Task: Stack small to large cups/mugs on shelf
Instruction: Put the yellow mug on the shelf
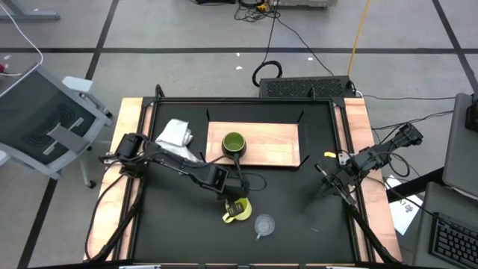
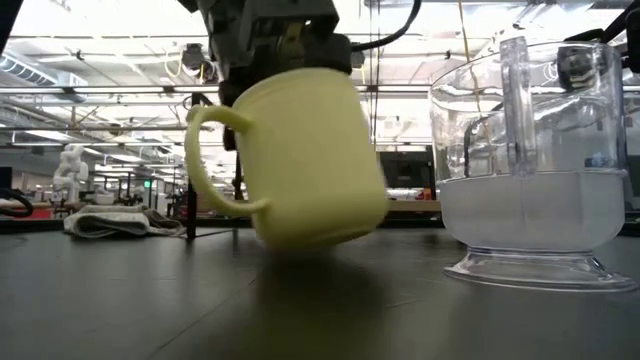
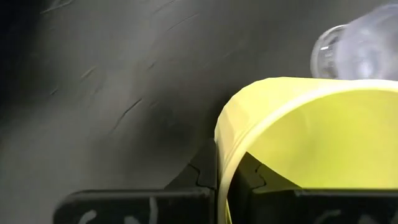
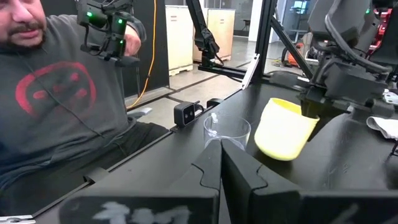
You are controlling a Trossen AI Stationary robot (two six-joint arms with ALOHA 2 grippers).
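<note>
Left end effector (image 1: 236,200) pinches the rim of the pale yellow mug (image 2: 300,160), tilted just off the black desk (image 1: 299,217) near the front, beside the clear glass cup (image 1: 264,224). Green mug (image 1: 234,143) sits on the shelf (image 1: 276,142). Right end effector (image 1: 323,183) waits, pressed together.

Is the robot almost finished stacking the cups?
Not yet. The green mug already sits on the shelf. The left hand is shut on the yellow mug's rim, tilting it off the table. The clear glass cup waits untouched on the table. The right hand rests at the side.
</note>
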